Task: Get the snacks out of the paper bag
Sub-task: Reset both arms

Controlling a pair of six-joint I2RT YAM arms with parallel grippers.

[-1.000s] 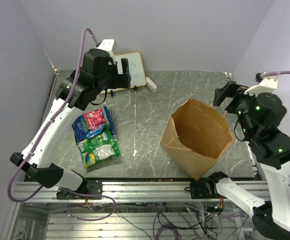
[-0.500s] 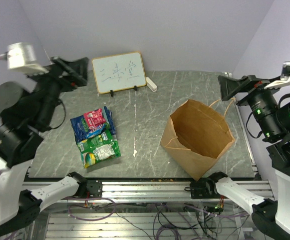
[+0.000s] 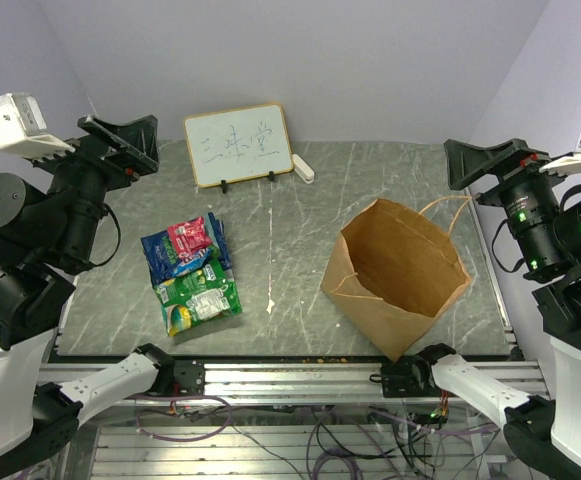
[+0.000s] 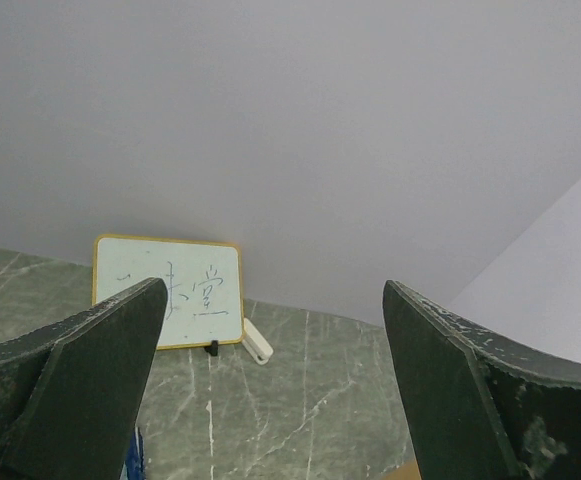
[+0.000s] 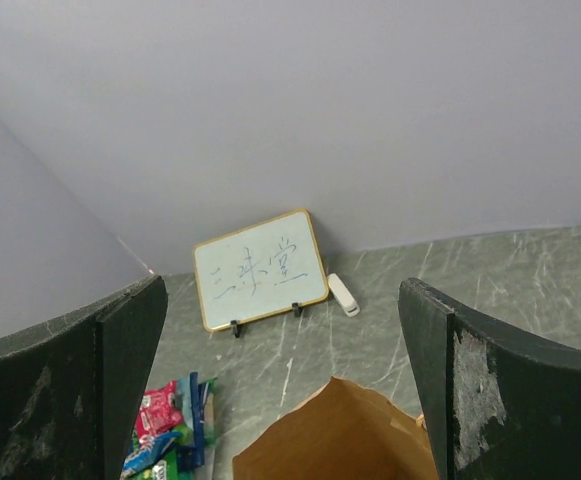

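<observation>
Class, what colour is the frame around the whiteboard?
Yellow-orange; the whiteboard shows best in the right wrist view.

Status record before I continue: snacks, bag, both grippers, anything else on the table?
paper bag: upright on the table, mouth open; no packet visible inside
snacks: overlapping green, blue and red-pink packets on the table, left of the paper bag, apart from it
left gripper: open, empty, raised at the left edge
right gripper: open, empty, raised at the right edge
far edge: whiteboard on stand, small white block beside it
</observation>
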